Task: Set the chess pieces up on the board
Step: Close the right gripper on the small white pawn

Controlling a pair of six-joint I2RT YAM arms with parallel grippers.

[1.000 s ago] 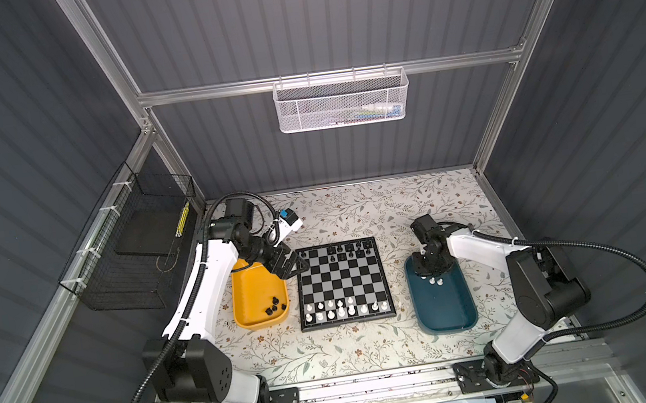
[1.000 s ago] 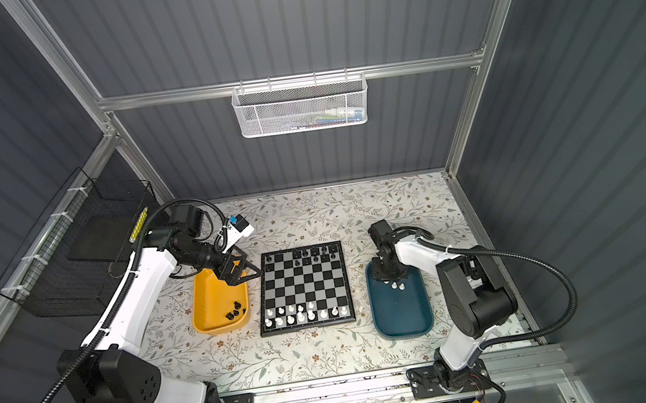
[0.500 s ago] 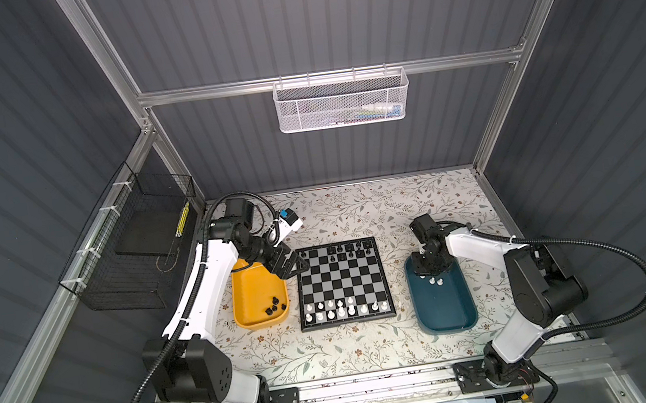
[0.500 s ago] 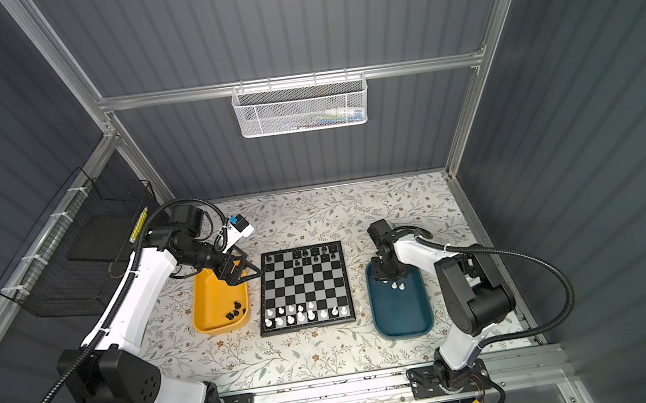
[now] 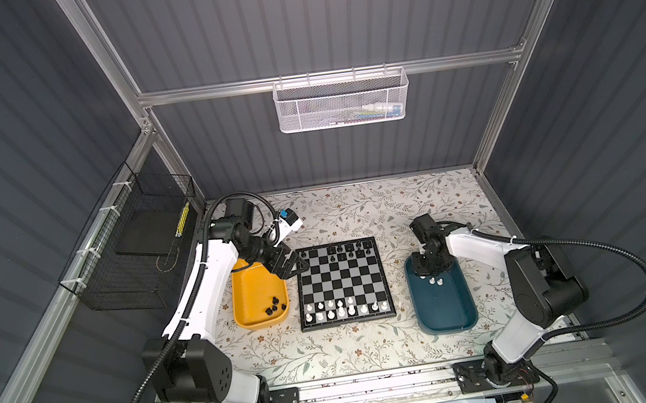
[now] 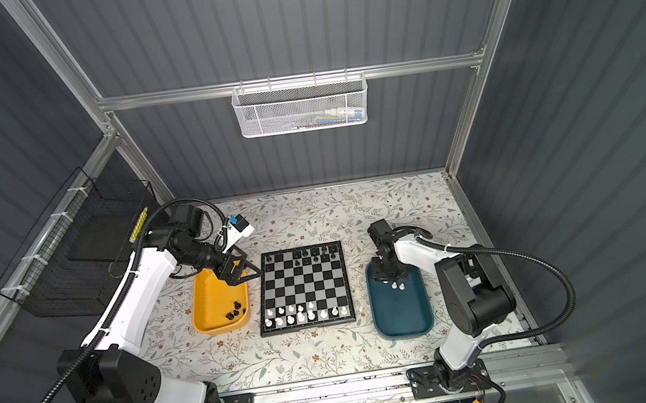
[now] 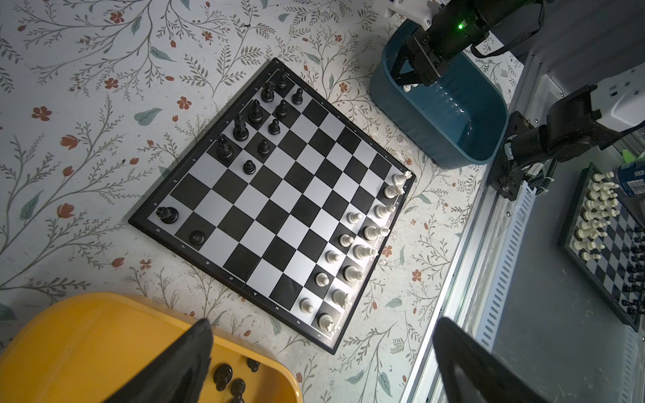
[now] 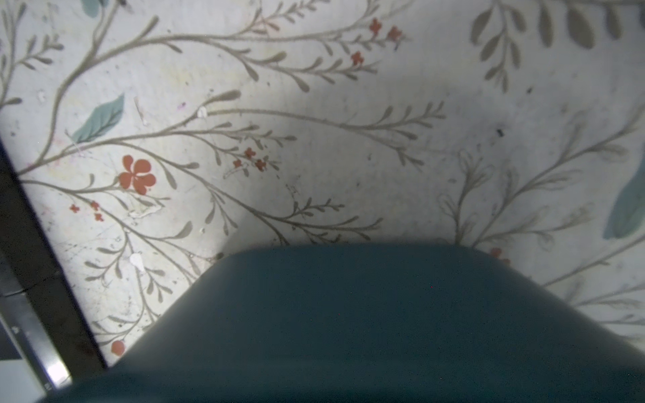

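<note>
R gripper just pinched shut in deep teal plastic tray among tiny white plastic chessmen; can't tell if one's held. L gripper wide open, empty. Black-silver chequered board nearby, part-set: prob. next white pick.

Only the board carries marks that can be read. In the left wrist view, small white digits run along its black rim on the side facing the lower left of the frame: 8 by the left corner, then 7, 6, 5, 4, 3, 2 and 1 towards the bottom corner. Small letters stand on the rim facing the upper left (too small and too turned to read). The label on the blue container at the right edge is illegible.
</note>
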